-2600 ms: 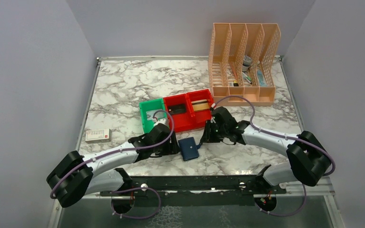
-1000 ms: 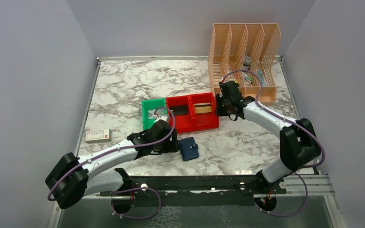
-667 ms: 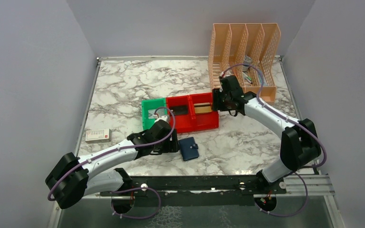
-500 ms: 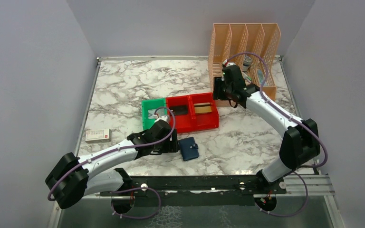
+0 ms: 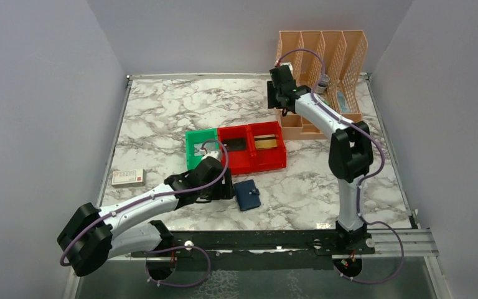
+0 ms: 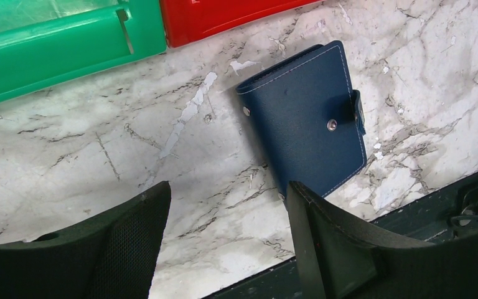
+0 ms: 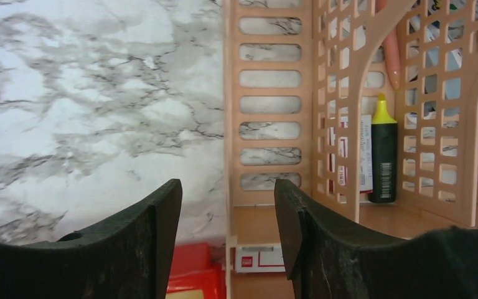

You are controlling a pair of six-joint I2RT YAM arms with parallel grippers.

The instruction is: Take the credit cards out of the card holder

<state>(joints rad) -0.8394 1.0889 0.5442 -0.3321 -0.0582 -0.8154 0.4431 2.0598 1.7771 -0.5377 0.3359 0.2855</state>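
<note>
1. Plainly, the holder (image 6: 305, 121) lies shut, strap unsnapped, flat on the table (image 5: 162, 118) just in front of the red bin (image 5: 251, 147). A one-sided push would likely skid it toward the near edge.
2. The left gripper (image 6: 224, 193) has its fingers spread and empty, one just beside the holder. Lowering here may trap only a corner.
3. The right gripper (image 7: 225, 187), also spread and empty, hangs by the rack (image 5: 320, 62), well apart from the holder. A careless swing could knock the rack.
</note>
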